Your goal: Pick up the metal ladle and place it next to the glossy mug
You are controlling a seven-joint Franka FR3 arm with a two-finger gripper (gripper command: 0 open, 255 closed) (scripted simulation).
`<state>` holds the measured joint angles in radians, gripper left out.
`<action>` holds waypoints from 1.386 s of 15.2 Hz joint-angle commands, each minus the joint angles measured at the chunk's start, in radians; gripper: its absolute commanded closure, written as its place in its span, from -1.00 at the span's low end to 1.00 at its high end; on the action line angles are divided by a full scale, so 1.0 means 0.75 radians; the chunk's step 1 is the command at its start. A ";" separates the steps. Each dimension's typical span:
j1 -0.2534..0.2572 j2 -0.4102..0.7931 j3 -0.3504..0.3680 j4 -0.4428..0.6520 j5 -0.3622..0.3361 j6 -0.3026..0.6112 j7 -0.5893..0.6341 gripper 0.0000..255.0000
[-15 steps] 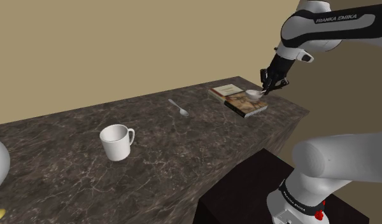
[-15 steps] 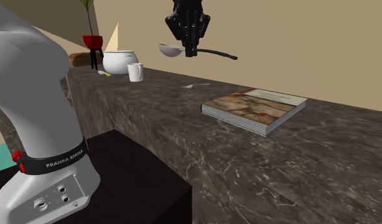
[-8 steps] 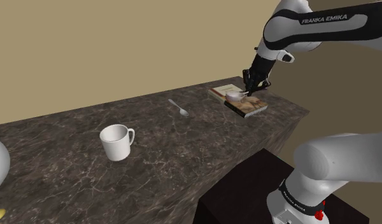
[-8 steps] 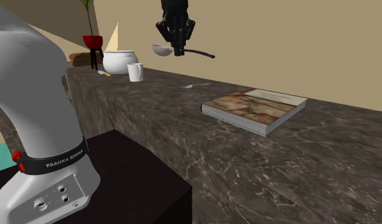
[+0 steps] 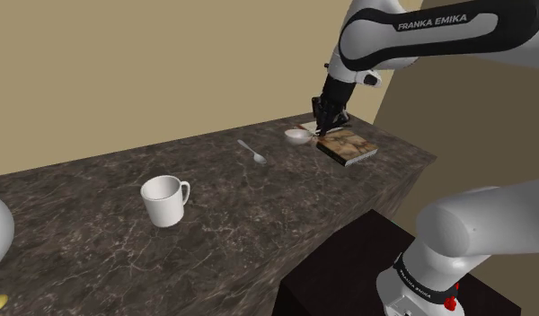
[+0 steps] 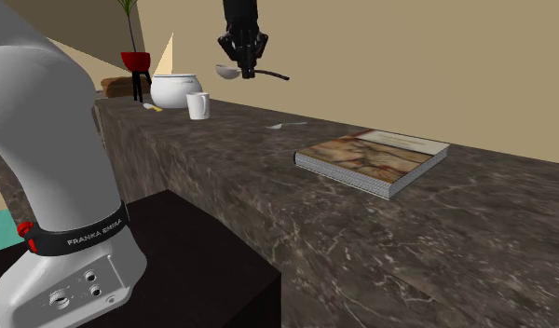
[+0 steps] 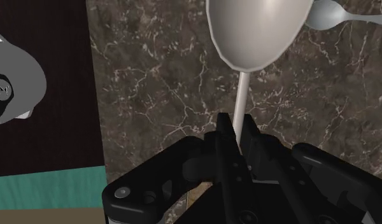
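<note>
The gripper (image 5: 322, 128) is clamping the ladle (image 5: 296, 136) by its thin stem. In the wrist view the two fingers (image 7: 222, 137) are pressing on the stem from either side. The ladle is hanging in the air above the counter (image 5: 259, 211) and lying roughly level. Its pale bowl is sticking out past the fingertips, and its dark handle is trailing out on the other side of them.

A book (image 5: 350, 147) is lying flat on the counter, lower than the gripper and near it, on the handle's side. A spoon (image 5: 252, 152) is lying on the counter below and just ahead of the gripper, past the ladle's bowl.

The mug (image 5: 164, 199) is standing upright well apart from the gripper, farther along the counter on the bowl's side. Its handle is pointing back toward the gripper.

Beyond the mug, farther still from the gripper, a white pot (image 6: 175, 89) is sitting with a banana (image 6: 152, 108) beside it.
</note>
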<state>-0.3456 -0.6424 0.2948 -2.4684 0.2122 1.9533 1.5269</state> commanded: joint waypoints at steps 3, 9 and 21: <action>0.030 0.086 0.122 0.078 0.032 0.026 0.138 1.00; 0.040 0.265 0.308 0.249 0.022 0.060 0.350 1.00; 0.033 0.812 0.689 0.739 -0.311 0.058 0.889 1.00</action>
<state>-0.3279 -0.0753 0.7865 -1.9482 0.0146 1.9999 2.1462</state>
